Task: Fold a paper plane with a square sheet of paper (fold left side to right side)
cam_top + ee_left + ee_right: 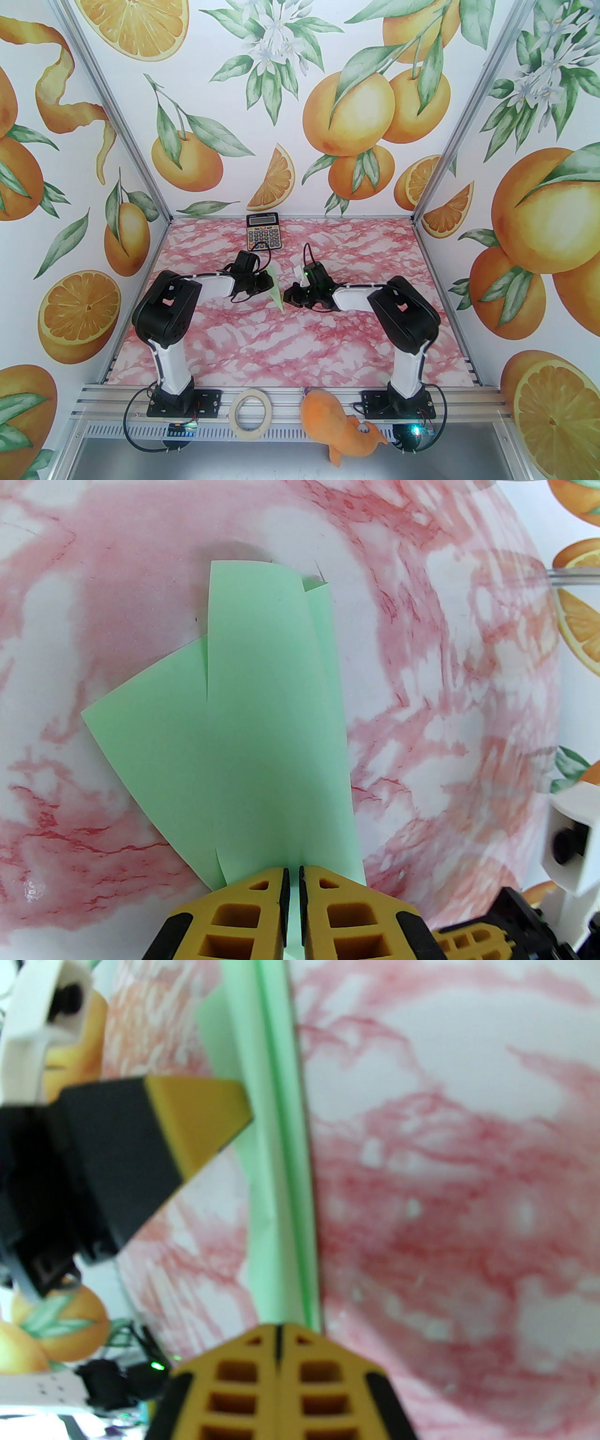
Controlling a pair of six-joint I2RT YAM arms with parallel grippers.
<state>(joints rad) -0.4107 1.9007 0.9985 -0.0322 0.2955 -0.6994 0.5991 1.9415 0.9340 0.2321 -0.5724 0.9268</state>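
The left gripper (291, 873) pinches partway along the pale green paper plane (253, 742), over the middle of the pink marbled table (262, 347). The right gripper (279, 1330), jaws pressed together, sits just beside the plane's folded edge. A calculator (262, 231) lies beyond.

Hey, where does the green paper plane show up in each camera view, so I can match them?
Top external: paper plane mid-table, near frame centre.
Left wrist: centre, fanning up from the left pincer.
Right wrist: vertical strip, left of centre.
Shared landmark: the pink marbled tabletop.
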